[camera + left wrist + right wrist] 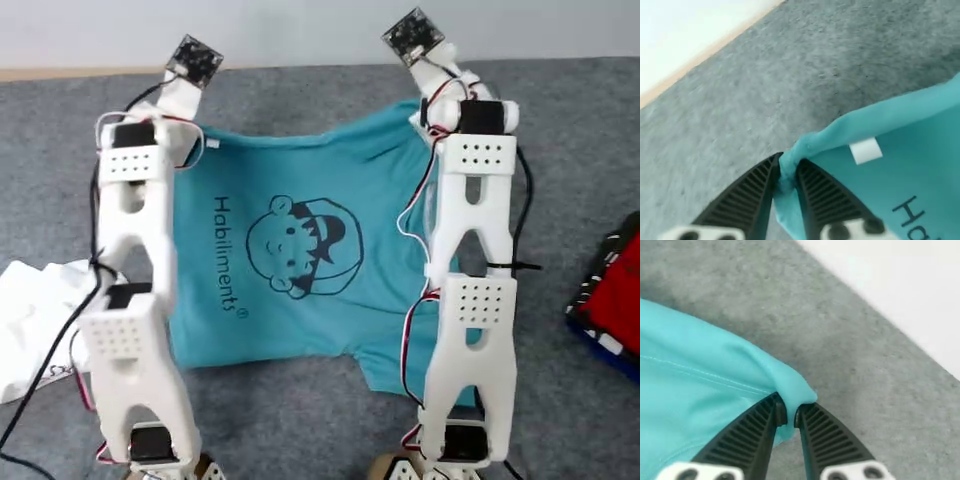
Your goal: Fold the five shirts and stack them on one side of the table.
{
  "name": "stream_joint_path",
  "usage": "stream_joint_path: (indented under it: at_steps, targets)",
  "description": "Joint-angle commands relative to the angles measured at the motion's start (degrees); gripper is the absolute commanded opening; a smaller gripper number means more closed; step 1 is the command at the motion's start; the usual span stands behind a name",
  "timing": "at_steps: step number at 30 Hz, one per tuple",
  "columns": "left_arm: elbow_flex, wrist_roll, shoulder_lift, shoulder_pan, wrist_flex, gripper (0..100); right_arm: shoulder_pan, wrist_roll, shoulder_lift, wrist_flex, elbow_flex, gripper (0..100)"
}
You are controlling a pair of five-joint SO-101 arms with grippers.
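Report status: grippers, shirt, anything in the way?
Left gripper shut on teal shirt corner. Right gripper shut on another corner. White garment, red garment off to sides.

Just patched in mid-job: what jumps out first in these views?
A teal shirt with a cartoon face print lies spread over the middle of the grey table. The left tool and right tool are each shut on its far edge. A white garment sits at one table edge, a red and dark bundle at the other.
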State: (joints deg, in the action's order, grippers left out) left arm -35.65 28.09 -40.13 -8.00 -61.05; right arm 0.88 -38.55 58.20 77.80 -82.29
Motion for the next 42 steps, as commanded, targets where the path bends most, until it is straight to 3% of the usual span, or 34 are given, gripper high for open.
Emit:
stream_joint_path:
  at_steps: [1,10,22,28,33,42]
  targets:
    - [-14.64,-0.70,-4.22,0.79,-7.56,3,-2.24,-0.70,-1.19,-1.98,-0.35,1.1]
    - [-39.25,-0.88,-15.91,1.58,-18.55,3,-6.20,1.41,-1.45,-2.42,-5.89,1.1]
    - [-54.81,-0.88,-22.68,4.92,-19.16,1,-8.57,1.49,-1.45,-2.86,-8.79,1.1]
    - [-59.30,-0.97,-22.95,5.19,-19.08,1,-9.19,1.49,-1.36,-2.59,-11.69,1.1]
    - [-55.08,-0.88,-23.03,5.63,-20.13,1,-8.31,1.41,-0.84,0.31,-11.16,1.1]
    - [-54.29,1.41,-22.42,5.63,-37.71,1,-7.52,-1.32,-1.45,16.31,-10.73,1.1]
